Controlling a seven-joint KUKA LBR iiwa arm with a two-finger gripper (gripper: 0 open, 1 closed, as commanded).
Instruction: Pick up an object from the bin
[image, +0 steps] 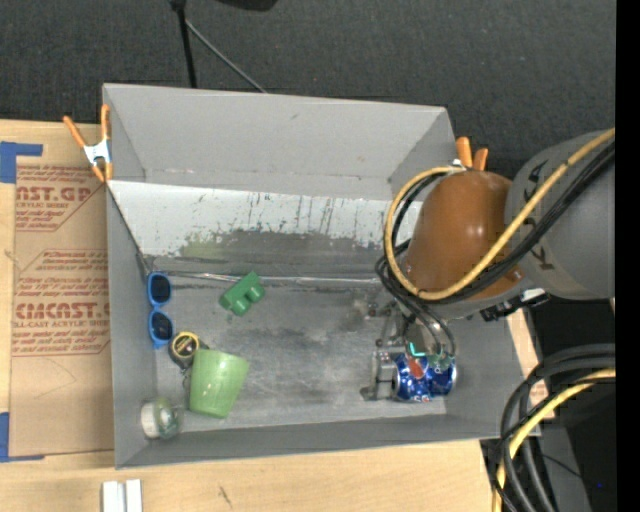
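Crosswise, crumpled blue can (427, 378), long axis left-right, bin (300, 170) front-right.

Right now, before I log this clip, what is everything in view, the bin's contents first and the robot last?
bin: one, grey metal, middle of the view
block: one, green, left of centre, near the back wall
oval pieces: two, blue, along the left wall, one in front of the other
small ring: one, dark with yellow, beside the cup's rim
cup: one, light green, on its side, front left
round thing: one, pale, front left corner, kind unclear
crumpled thing: one, shiny blue, front right
gripper: one, dark, low at the crumpled thing
arm: one, grey with orange cover and yellow cables, from the right
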